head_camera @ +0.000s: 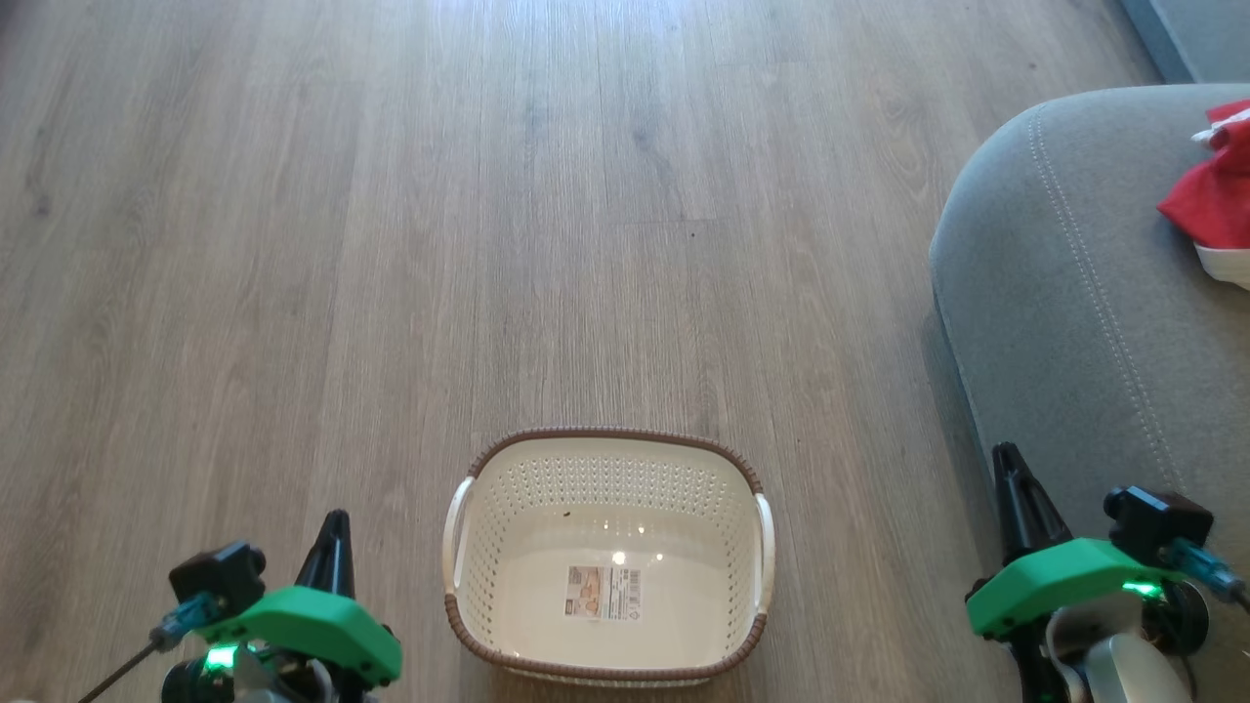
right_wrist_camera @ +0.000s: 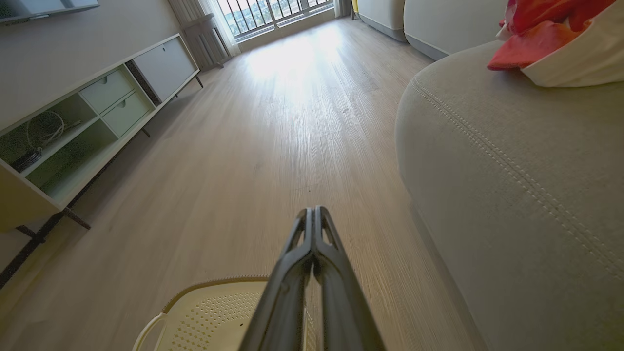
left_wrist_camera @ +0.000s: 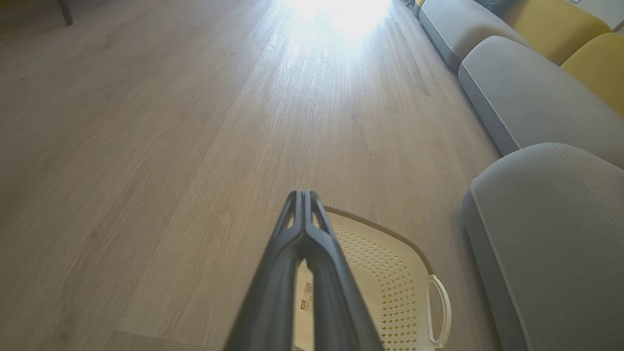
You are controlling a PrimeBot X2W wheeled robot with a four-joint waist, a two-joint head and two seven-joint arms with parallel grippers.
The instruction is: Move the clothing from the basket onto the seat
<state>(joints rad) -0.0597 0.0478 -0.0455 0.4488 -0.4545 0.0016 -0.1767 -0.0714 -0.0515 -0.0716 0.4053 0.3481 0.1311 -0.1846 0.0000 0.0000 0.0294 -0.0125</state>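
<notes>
**Left gripper and right gripper idle; transfer looks done**

Obs 1. Left gripper hangs at the lower left of the head view, just beside the basket and above the floor. In the left wrist view its fingers are closed tip to tip with nothing between them.

Obs 2. Right gripper sits at the lower right, over the near edge of the seat. In the right wrist view its fingers are likewise pressed together and carry nothing.

Obs 3. Basket stands on the floor between the 2 grippers. Its bottom is bare apart from the small label; no red fabric shows inside.

Obs 4. Clothing lies as a red heap with a white band on top of the seat, at the right edge of the head view and well apart from the basket. The frame cuts the heap, so I cannot tell whether it is 1 garment or 2.

Judgement. The basket has nothing left to move, and no release is pending. Task reads as complete or very nearly so. The 1 open item is to confirm that both garments are in the heap on the seat.
</notes>
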